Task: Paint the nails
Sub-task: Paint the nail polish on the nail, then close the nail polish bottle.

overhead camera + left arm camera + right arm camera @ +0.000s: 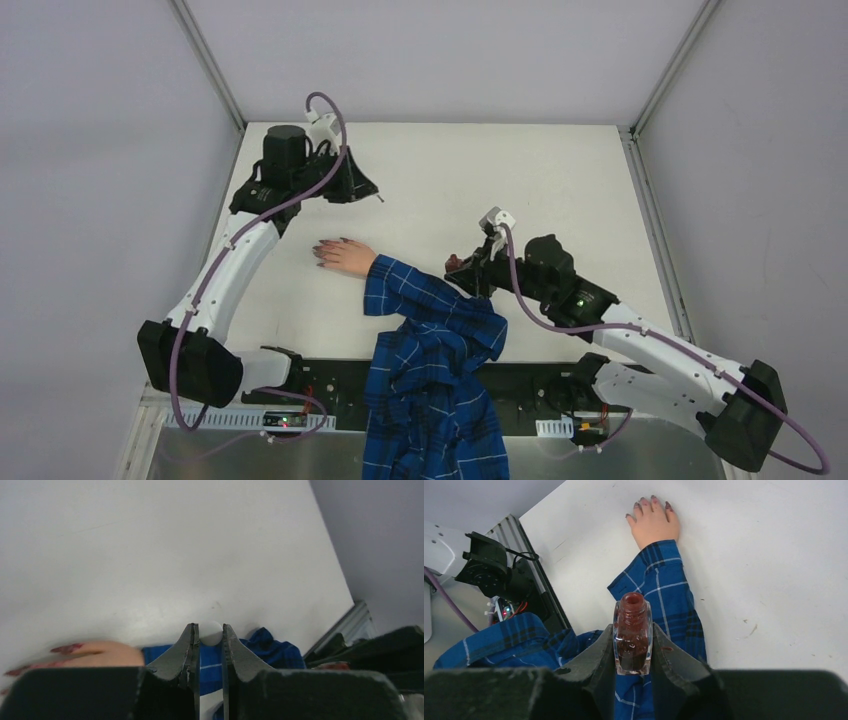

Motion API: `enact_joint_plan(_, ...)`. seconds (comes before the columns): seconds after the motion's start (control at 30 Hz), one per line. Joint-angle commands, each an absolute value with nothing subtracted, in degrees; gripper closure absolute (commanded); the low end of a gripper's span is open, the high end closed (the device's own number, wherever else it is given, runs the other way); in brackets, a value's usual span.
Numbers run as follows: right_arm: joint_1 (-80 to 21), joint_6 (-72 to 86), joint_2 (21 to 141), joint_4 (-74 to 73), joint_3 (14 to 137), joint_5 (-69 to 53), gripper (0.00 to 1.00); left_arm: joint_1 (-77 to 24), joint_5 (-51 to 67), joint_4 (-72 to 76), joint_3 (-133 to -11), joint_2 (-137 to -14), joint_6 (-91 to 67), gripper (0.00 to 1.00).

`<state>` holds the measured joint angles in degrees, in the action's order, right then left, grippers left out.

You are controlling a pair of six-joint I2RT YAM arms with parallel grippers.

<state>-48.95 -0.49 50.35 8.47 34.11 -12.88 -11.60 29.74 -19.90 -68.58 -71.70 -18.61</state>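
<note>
Nails (644,502) on the pale hand (348,257) at centre-left of the top view already look coated dark red, so painting seems nearly done, with left fingers (187,650) pinching the white brush cap (210,632), right fingers (596,655) gripping the open bottle (633,630), and recapping likely left.

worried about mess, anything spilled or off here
No spill shows on the table. The uncapped polish bottle, clamped in the right gripper, has red smeared around its neck and sits close to the plaid sleeve, where a drip could stain.
</note>
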Motion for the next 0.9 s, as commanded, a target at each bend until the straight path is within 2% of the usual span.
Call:
enact_joint_plan(0.0,-49.6,0.6,54.0,5.8,40.5,-18.2,1.0,-19.1,37.7,-18.6,-74.3,-74.2,-21.5,1.0)
enact_joint_plan(0.17,-53.0,2.8,58.2,3.3,43.7,-16.9,1.0,-21.8,48.7,-13.7,-70.9,-76.7,-25.1,1.0)
enact_joint_plan(0.4,-59.2,3.6,59.8,-3.2,45.6,-8.2,1.0,-28.1,55.5,-13.4,-69.5,-75.7,-25.1,1.0)
enact_joint_plan(0.87,-61.0,3.1,54.7,-6.3,45.4,-1.6,1.0,-30.5,56.6,-13.4,-67.9,-75.1,-23.9,1.0)
